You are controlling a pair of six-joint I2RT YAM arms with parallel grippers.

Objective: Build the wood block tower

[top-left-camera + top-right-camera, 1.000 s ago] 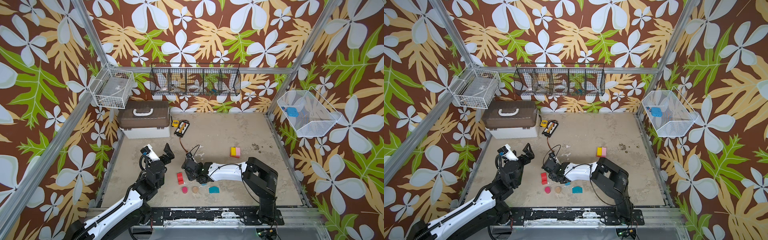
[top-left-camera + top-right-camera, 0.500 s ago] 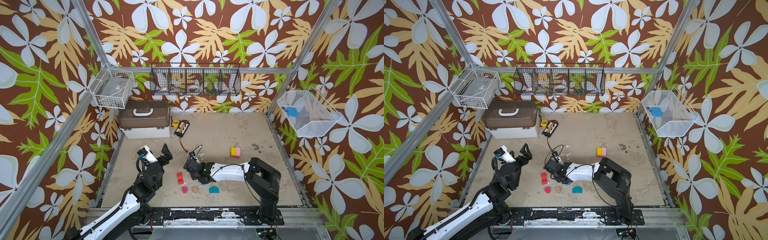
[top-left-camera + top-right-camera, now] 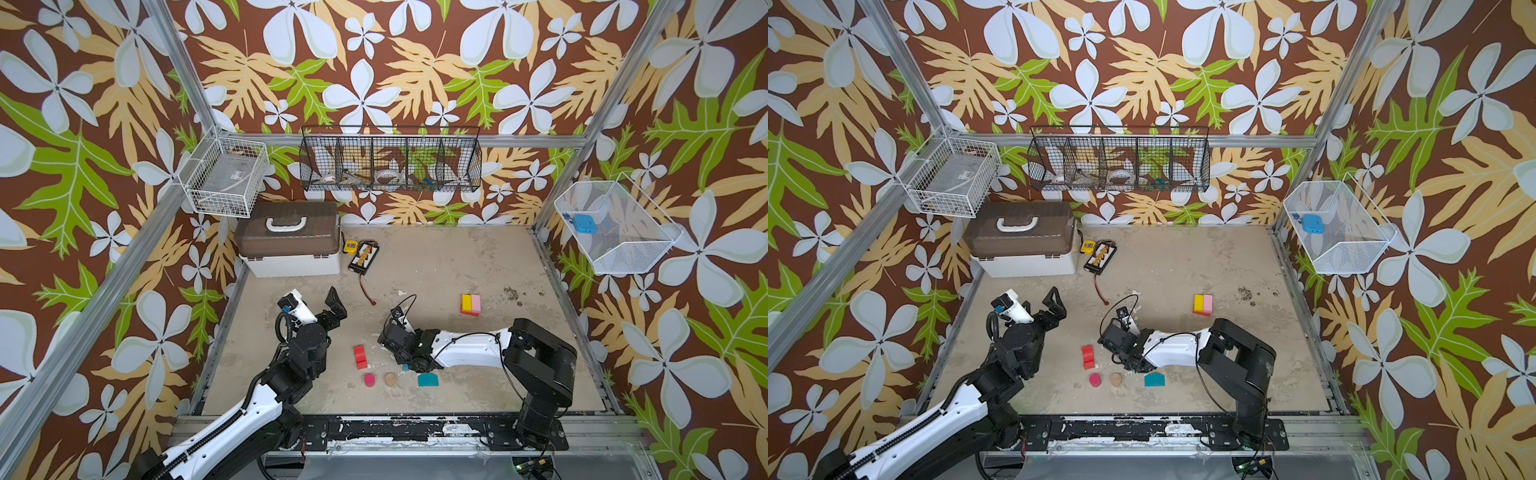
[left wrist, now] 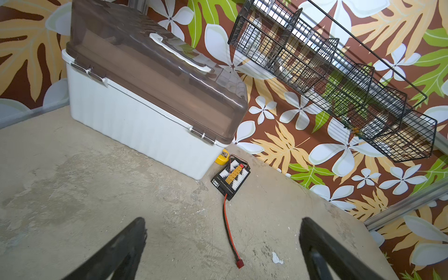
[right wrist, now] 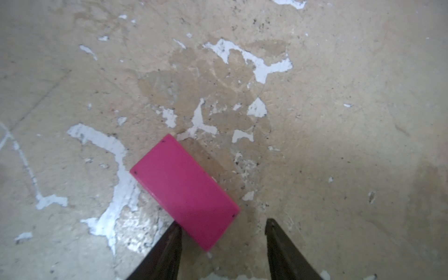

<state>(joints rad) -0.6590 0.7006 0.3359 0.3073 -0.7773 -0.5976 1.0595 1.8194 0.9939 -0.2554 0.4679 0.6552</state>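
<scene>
In the right wrist view a magenta brick (image 5: pixel 185 191) lies flat on the floor. One corner of it sits between the fingers of my right gripper (image 5: pixel 223 221), which is open: one finger touches the brick's edge, the other stands apart. In both top views this gripper (image 3: pixel 394 343) points down and hides the brick. Nearby lie red pieces (image 3: pixel 360 357), a magenta cylinder (image 3: pixel 369 379), a tan cylinder (image 3: pixel 390 378) and a teal house-shaped piece (image 3: pixel 428 379). The tower (image 3: pixel 470 304) is a low stack topped by yellow and pink. My left gripper (image 3: pixel 332 309) is open and holds nothing.
A white box with a brown lid (image 3: pixel 291 239) stands at the back left. Beside it lie a yellow tape measure (image 3: pixel 351 246) and a black connector board (image 3: pixel 364 257) with a red wire (image 4: pixel 230 230). Wire baskets (image 3: pixel 390 160) hang on the walls.
The right gripper has shifted slightly to the right over the magenta brick. The left arm has swayed a little and its gripper stays open.
</scene>
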